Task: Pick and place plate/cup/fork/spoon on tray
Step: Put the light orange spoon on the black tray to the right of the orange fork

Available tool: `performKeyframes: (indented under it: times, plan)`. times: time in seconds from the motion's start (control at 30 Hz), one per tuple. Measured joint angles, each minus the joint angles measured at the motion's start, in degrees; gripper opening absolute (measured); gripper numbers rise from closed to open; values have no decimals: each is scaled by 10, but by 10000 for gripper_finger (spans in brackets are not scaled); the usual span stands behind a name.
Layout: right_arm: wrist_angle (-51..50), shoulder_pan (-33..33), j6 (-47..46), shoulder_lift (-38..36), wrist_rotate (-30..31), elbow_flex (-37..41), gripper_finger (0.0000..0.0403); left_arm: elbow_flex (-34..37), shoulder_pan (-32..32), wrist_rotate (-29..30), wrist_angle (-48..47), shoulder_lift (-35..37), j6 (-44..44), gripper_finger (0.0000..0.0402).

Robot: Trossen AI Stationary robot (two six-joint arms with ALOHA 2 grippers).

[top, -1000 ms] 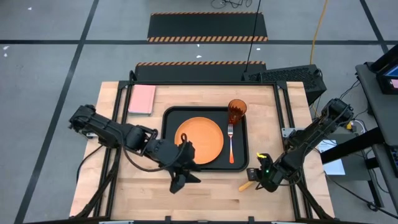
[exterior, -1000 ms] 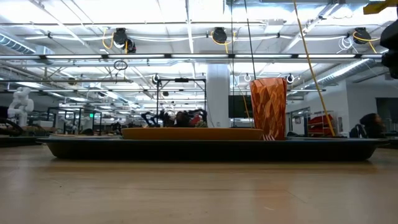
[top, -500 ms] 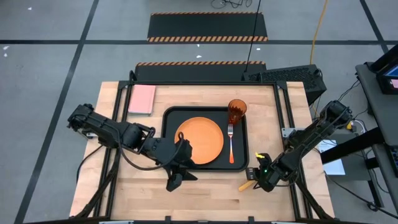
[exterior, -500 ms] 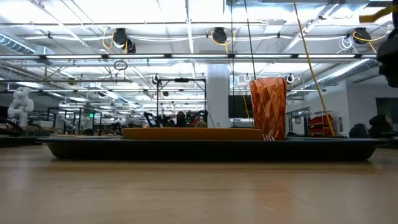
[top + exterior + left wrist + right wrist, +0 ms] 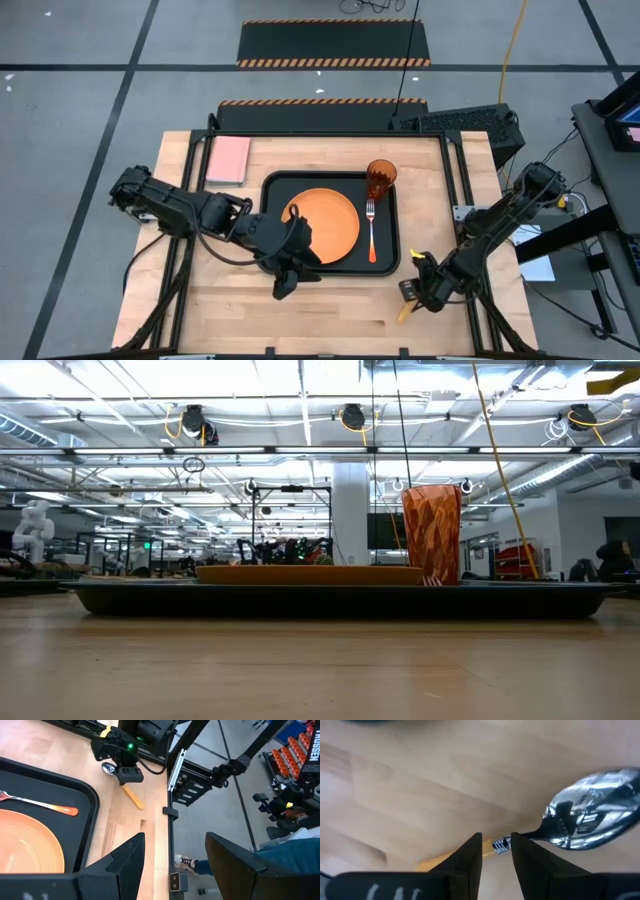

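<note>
Checking lower right of the high view: finds right gripper (image 5: 421, 292) low over bare table (image 5: 340, 310), just below and right of tray (image 5: 272, 200). Records fingers (image 5: 472, 852) drawn narrow onto neck of spoon (image 5: 592, 822), bowl lying beyond the tips, yellow handle pointing toward the bottom edge of the high view. Places spoon outside tray; cannot tell whether touching wood. Finds left gripper (image 5: 284, 285) at lower centre, just below tray's bottom edge, jaws partly open, holding nothing. Notes plate (image 5: 322, 225) flat in tray, left of centre; fork (image 5: 371, 235) inside tray just right of plate, tines toward cup (image 5: 381, 178); cup upright at tray's upper right corner. Notes pink pad (image 5: 229, 160) at table's upper left, apart from tray.
</note>
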State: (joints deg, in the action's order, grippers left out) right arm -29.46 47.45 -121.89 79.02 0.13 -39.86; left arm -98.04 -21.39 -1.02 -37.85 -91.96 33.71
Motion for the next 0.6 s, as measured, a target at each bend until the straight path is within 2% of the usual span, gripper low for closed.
performKeyframes:
  times: [0.2,0.43,0.6]
  plan:
    - [1,14,-35,-13,-6,0,100,0,0,-4,0,0,9,211]
    - [-84,14,-88,-17,-19,-51,100,0,-1,-10,0,0,10,211]
    - [-88,14,-108,-2,-19,-52,100,0,-1,-21,1,0,10,211]
